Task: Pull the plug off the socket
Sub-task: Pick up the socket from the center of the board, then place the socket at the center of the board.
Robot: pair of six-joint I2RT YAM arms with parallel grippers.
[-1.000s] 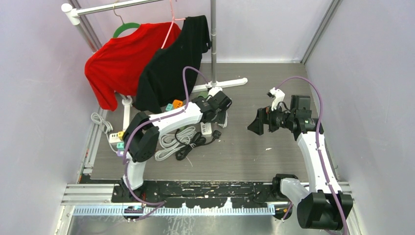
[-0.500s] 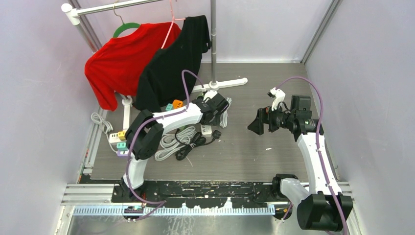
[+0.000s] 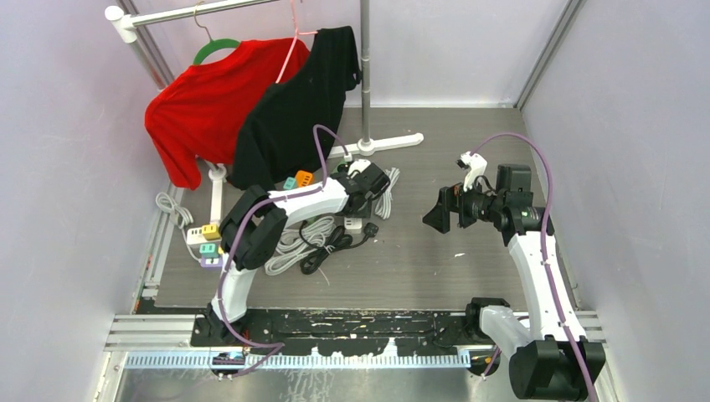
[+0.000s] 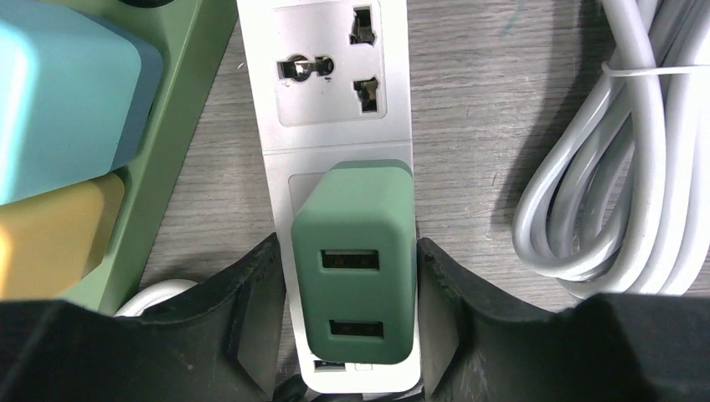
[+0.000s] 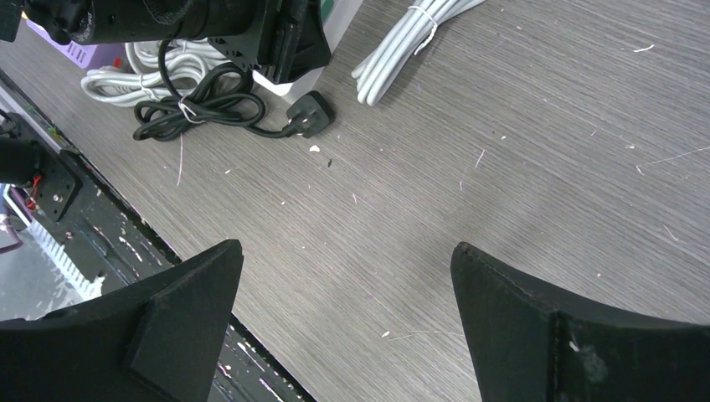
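The stiff, smooth green plastic USB plug [image 4: 352,276] is best taken by its flat sides, which are closely flanked by the left gripper [image 4: 349,247]; contact cannot be told.

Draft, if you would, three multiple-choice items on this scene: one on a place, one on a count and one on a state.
1. Where does the green plug sit?
A) in the white power strip
B) in the green power strip
C) hanging from the rail

2. How many USB ports does its face show?
A) one
B) two
C) four

3. How does the right gripper hold its jaws?
A) shut on a cable
B) shut on nothing
C) open, nothing between them

1 A: it is plugged in beside a free socket.
2 B: two slots, one above the other.
3 C: bare table shows between its fingers.
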